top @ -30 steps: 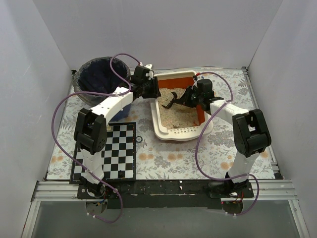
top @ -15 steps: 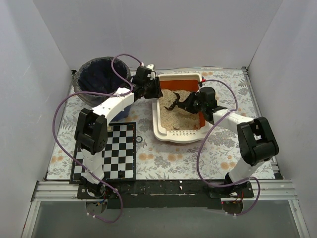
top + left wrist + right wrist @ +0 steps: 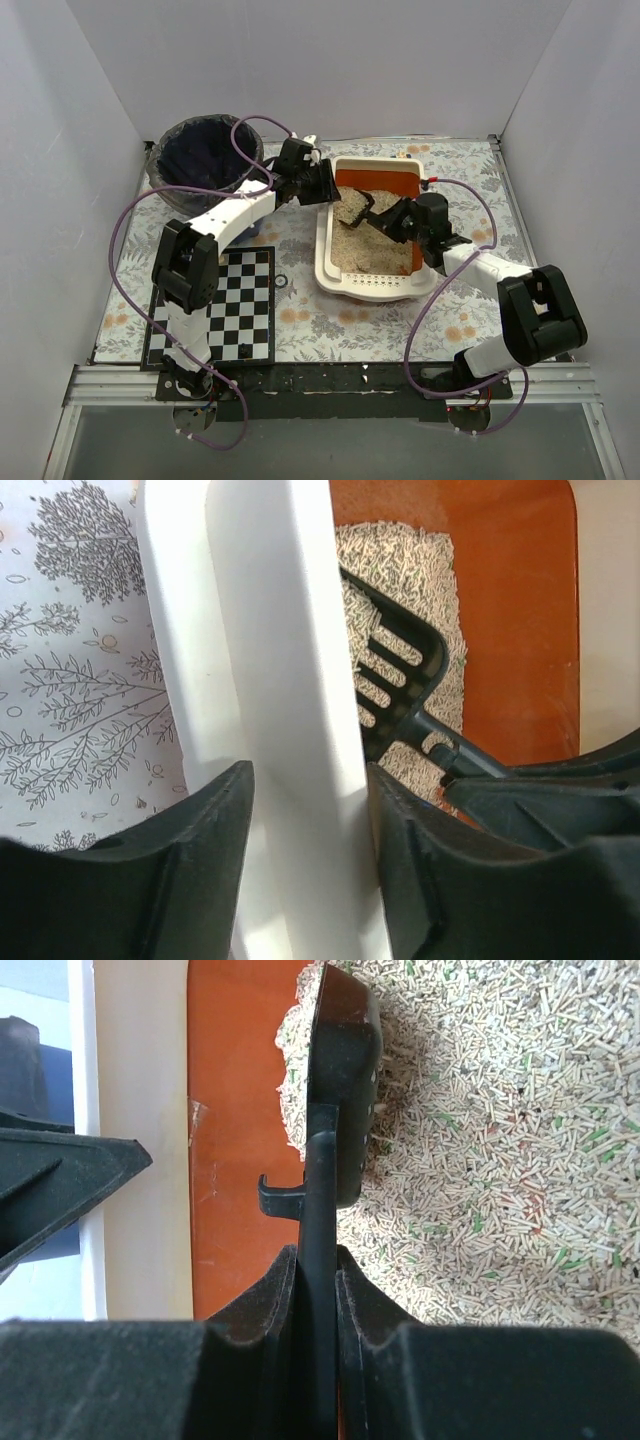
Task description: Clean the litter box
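Nothing legible from where I stand: no words, brands, numbers or signs can be read on anything.

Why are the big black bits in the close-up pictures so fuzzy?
Left wrist view: the pincer's fingers sit right by the lens, so they look soft; right wrist view: same, yet the litter is sharp; top view: even light, faint shadows.

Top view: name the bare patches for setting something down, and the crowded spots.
Free: floral mat between litter box front, checkerboard and right arm; the far-right corner beside the box. Crowded: between bin and box, where the left claw grips the rim; inside the box.
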Controlling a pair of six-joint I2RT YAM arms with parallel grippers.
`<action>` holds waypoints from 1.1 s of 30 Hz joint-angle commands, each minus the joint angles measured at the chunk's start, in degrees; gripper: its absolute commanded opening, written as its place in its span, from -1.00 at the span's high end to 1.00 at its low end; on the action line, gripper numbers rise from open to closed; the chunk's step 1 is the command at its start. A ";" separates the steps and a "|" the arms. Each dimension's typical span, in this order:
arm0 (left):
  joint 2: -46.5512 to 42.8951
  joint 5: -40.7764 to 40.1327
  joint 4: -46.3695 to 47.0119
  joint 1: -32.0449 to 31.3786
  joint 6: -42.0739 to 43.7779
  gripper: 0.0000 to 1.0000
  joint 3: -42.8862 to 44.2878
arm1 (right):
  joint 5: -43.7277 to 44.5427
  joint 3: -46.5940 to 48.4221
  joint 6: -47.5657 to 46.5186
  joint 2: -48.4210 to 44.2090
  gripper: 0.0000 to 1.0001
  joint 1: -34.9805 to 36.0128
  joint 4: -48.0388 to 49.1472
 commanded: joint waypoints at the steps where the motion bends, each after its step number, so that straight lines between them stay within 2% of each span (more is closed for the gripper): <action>1: -5.75 -0.32 -3.10 2.49 0.20 -0.06 -1.87 | 8.59 -0.38 5.54 -4.85 0.97 -2.91 3.74; 3: -6.72 0.12 -2.67 2.49 0.02 -0.20 -2.66 | 9.39 -0.56 5.36 -6.17 0.97 -2.91 3.39; 5: -7.60 0.30 -2.23 2.49 -0.24 -0.44 -3.28 | 9.84 -1.61 6.06 -7.49 0.97 -3.00 3.48; 7: -8.39 0.39 -1.79 2.49 -0.50 -0.56 -3.80 | 10.80 -2.93 6.59 -8.90 0.97 -3.00 4.61; 9: -9.01 0.47 -1.52 2.49 -0.59 -0.89 -4.07 | 11.51 -3.46 6.86 -9.95 0.97 -3.00 4.97; 11: -9.44 0.82 -1.43 2.49 -0.68 -0.96 -4.25 | 10.98 -3.28 6.33 -10.57 0.97 -3.00 5.15; 18: -11.11 1.79 -0.29 2.49 -1.82 -0.96 -5.39 | 8.96 -6.62 7.56 -14.70 0.97 -3.17 6.38; 24: -13.48 4.60 1.11 2.49 -2.70 -0.96 -7.05 | 8.00 -11.36 8.70 -22.07 0.97 -3.61 4.71; 28: -15.24 6.09 2.52 2.49 -3.05 -0.96 -8.81 | 4.04 -17.33 12.73 -27.26 0.97 -4.05 10.67; 33: -17.62 6.80 3.57 2.49 -3.32 -0.96 -10.39 | 5.35 -23.14 19.85 -32.89 0.97 -4.40 18.66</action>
